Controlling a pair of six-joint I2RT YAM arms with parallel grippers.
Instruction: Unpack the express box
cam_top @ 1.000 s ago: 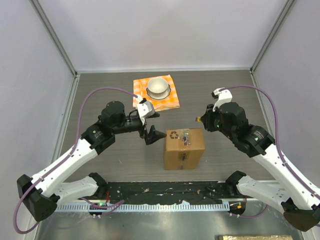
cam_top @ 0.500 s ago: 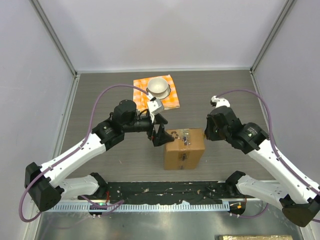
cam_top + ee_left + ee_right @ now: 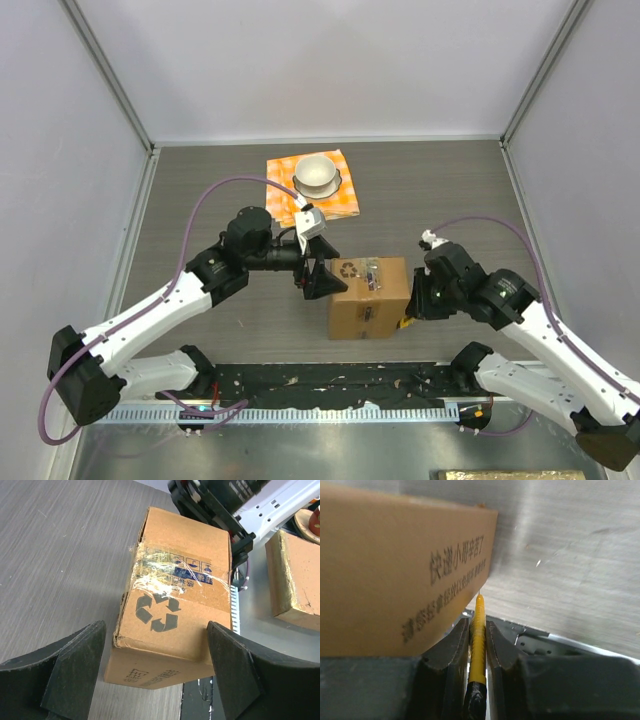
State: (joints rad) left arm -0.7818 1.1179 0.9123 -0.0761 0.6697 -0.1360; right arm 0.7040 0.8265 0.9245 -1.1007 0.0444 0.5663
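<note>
Express box (image 3: 368, 292), long axis left–right across tabletop (image 3: 220, 190); left gripper (image 3: 322, 282) spread at left end; right gripper (image 3: 477, 625) pinching yellow blade (image 3: 478, 647).

Support: grey wood-grain table (image 3: 220, 190), closed in by pale panels at the left, right and far sides.
Near edge: black strip (image 3: 330, 385) running across the table's front, between the two arm bases.
Middle, toward the near edge: express box (image 3: 368, 295), brown cardboard, lying flat, its taped top with a recycling mark facing up.
Beyond the box: orange checked cloth (image 3: 343, 205), spread flat and slightly askew, apart from the box, with a white bowl (image 3: 318, 172) on it.
</note>
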